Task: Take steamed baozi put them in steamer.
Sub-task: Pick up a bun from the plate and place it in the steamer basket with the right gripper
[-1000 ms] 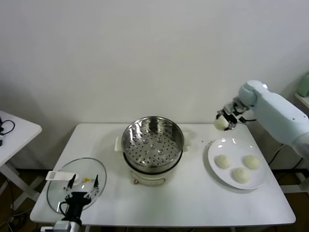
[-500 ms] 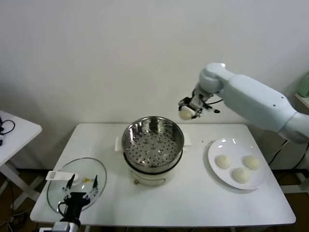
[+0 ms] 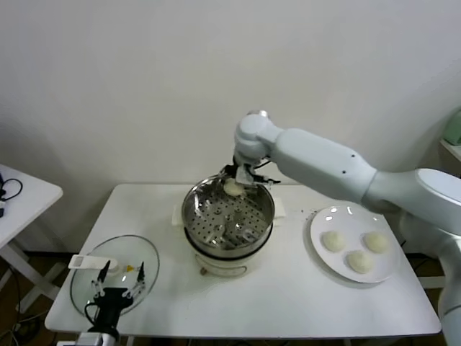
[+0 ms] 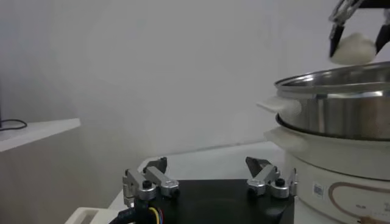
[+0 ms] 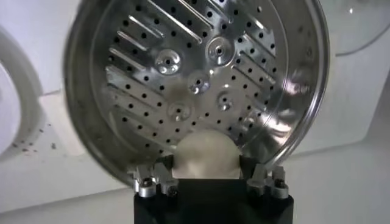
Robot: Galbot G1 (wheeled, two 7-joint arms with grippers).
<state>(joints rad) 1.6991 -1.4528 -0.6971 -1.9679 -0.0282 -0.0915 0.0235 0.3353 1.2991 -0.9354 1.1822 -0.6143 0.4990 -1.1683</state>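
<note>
The steamer (image 3: 227, 216) stands mid-table, a shiny steel pot with a perforated tray (image 5: 195, 91) on a cream base. My right gripper (image 3: 235, 184) is shut on one cream-white baozi (image 3: 233, 188) and holds it over the far rim of the pot, above the tray. The right wrist view shows this baozi (image 5: 206, 156) held between the fingers, with the tray below. The left wrist view shows it (image 4: 353, 49) above the pot's rim. Three more baozi (image 3: 332, 241) lie on the white plate (image 3: 321, 264) at the right. My left gripper (image 3: 115, 286) is open, parked low at the front left.
A flat glass lid (image 3: 90, 277) lies on the table at the front left, under my left gripper. A small white side table (image 3: 21, 194) stands off to the left. The wall is close behind the table.
My right arm has swung left from above the plate, carrying the baozi, and now holds it over the steamer's far rim. The left arm has not moved.
</note>
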